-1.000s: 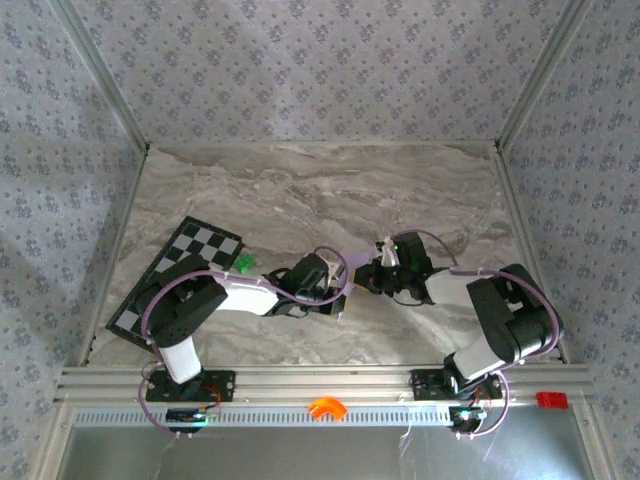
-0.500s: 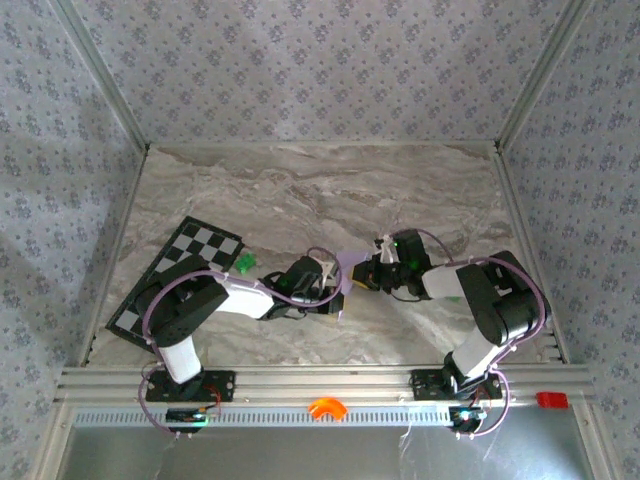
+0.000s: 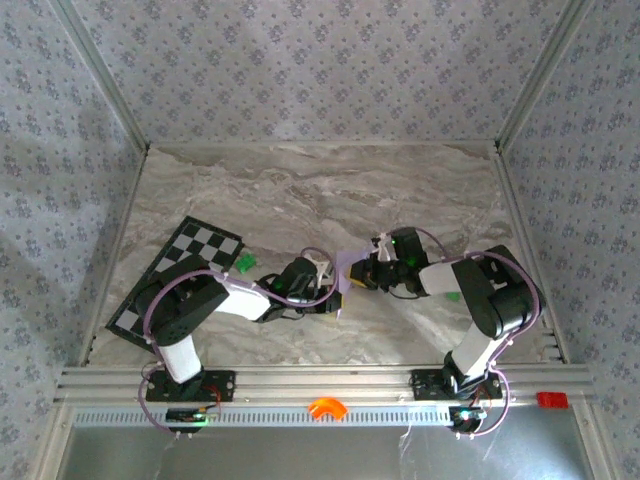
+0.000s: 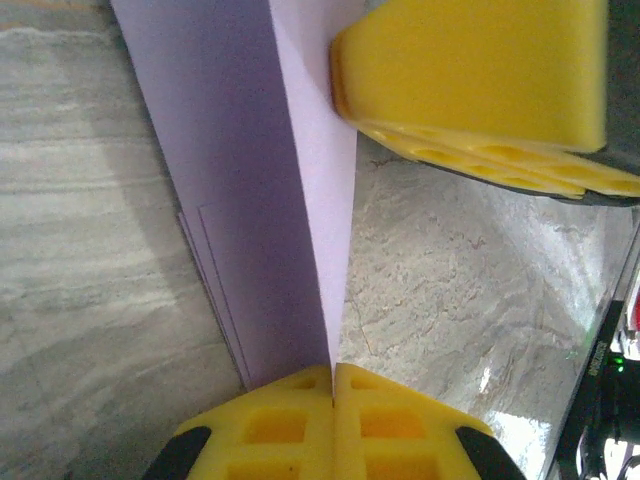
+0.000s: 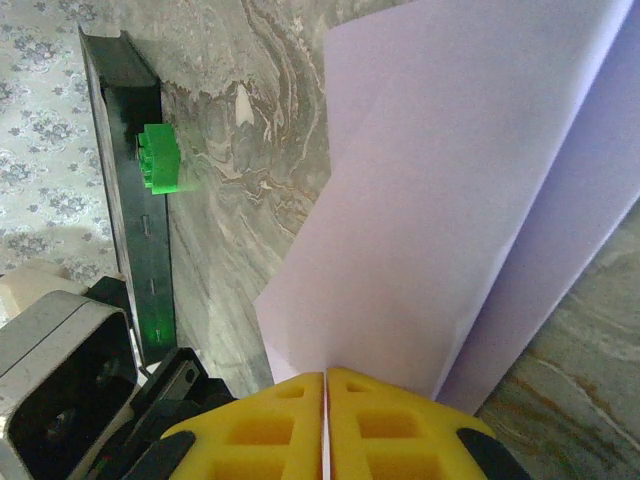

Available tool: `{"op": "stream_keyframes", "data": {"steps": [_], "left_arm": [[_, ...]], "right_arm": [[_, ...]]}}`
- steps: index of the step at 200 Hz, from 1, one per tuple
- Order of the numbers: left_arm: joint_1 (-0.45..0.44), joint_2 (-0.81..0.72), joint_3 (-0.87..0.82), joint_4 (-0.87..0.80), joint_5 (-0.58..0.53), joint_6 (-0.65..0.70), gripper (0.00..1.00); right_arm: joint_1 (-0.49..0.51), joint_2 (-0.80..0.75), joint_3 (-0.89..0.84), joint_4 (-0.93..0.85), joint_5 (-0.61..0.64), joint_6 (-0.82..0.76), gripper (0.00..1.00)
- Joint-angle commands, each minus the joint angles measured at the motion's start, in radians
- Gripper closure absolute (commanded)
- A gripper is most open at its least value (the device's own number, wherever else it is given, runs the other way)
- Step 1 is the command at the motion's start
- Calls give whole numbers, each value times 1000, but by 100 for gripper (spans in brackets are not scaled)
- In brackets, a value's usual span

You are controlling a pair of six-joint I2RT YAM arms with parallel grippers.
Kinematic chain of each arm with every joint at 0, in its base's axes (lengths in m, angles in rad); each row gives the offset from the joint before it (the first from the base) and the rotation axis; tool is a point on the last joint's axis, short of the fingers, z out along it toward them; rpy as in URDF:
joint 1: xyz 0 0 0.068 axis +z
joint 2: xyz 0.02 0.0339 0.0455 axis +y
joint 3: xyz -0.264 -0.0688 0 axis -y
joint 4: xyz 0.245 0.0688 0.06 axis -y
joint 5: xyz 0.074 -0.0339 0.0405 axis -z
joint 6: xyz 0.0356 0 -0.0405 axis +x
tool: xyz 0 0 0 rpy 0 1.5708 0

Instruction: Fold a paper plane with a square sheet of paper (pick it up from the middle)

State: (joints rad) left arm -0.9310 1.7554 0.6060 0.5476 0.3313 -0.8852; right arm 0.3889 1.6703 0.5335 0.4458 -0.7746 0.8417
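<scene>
The pale lilac sheet of paper (image 3: 349, 265) is folded and held up off the marble table between the two arms at mid table. My left gripper (image 3: 332, 283) is shut on one end; in the left wrist view its yellow fingers (image 4: 333, 372) pinch the paper's crease edge (image 4: 250, 200). My right gripper (image 3: 364, 272) is shut against the paper's side; the right wrist view has the layered sheet (image 5: 450, 190) fanning out from the closed tips (image 5: 326, 376). A yellow right fingertip (image 4: 470, 70) touches the paper's side.
A black-and-white checkerboard (image 3: 190, 250) lies at the left of the table, with a tiny green block (image 3: 243, 262) (image 5: 160, 158) at its right edge. Patterned walls enclose the table on three sides. The left arm's body (image 5: 60, 380) sits close to the right gripper.
Both grippers have barely moved while touching the paper. The lilac sheet now stands more exposed between them, and the right arm's elbow has swung inward.
</scene>
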Motion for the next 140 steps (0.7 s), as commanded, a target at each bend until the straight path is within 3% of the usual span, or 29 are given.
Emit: {"op": "stream_keyframes", "data": {"steps": [1, 140], "left_arm": [[18, 50, -56, -129, -25, -29, 100], [35, 73, -47, -174, -9, -54, 100]], "right_arm": [[9, 26, 24, -1, -17, -6, 89], [51, -8, 55, -125, 30, -76, 88]]}}
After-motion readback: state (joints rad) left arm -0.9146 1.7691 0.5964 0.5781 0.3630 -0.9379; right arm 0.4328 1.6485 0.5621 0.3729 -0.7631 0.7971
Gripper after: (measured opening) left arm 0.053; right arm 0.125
